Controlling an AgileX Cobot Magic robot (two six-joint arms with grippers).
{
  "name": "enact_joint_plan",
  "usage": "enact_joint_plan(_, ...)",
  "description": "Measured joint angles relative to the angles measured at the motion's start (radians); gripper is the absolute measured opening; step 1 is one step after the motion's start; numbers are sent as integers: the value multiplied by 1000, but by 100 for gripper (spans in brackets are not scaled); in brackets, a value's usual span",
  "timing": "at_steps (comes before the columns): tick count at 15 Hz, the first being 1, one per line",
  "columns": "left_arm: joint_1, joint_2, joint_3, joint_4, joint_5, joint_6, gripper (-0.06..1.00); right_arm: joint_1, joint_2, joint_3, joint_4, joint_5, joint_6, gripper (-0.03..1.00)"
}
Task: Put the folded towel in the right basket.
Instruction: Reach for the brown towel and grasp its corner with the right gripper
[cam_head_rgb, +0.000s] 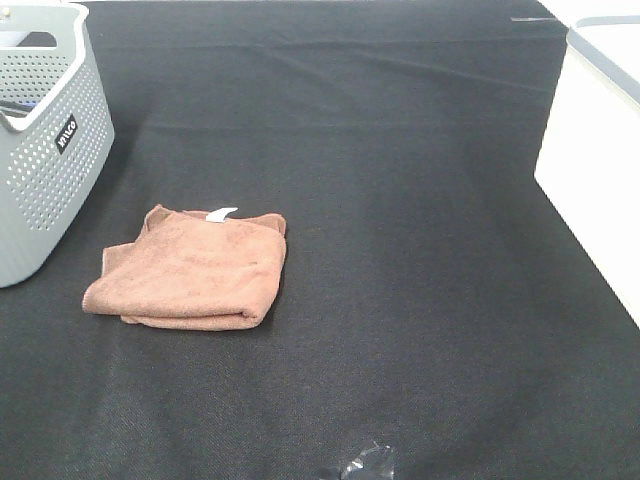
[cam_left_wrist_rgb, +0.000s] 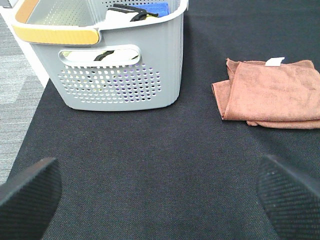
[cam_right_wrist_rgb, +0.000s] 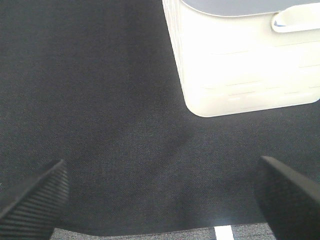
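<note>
Here, folded towel (cam_head_rgb: 190, 268) on black cloth (cam_head_rgb: 420, 200), ahead of spread left jaws, right jaws spread too.

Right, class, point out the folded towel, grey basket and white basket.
folded towel (cam_head_rgb: 190, 268), high view, middle of top fold.
grey basket (cam_head_rgb: 45, 170), high view, perforated side wall.
white basket (cam_head_rgb: 590, 170), high view, side wall.

towel (cam_head_rgb: 190, 268): brown cloth, short soft nap, matt
towel tag (cam_head_rgb: 221, 213): white, thin, smooth; material cannot be told
table cover (cam_head_rgb: 420, 260): black woven cloth, fine weave, matt, faint creases
grey basket (cam_head_rgb: 50, 170): plastic, perforated walls, smooth, low sheen
grey basket handle (cam_left_wrist_rgb: 55, 34): orange-tan, smooth, satin
right basket (cam_right_wrist_rgb: 240, 60): white plastic, smooth, faintly ribbed, slight gloss
left gripper (cam_left_wrist_rgb: 160, 200) pads (cam_left_wrist_rgb: 30, 192): black, finely ribbed, matt
</note>
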Motion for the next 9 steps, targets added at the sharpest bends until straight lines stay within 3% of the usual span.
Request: enact_joint_plan(9,0,0,0,0,0,0,99,0,0,0,0,0,0,97)
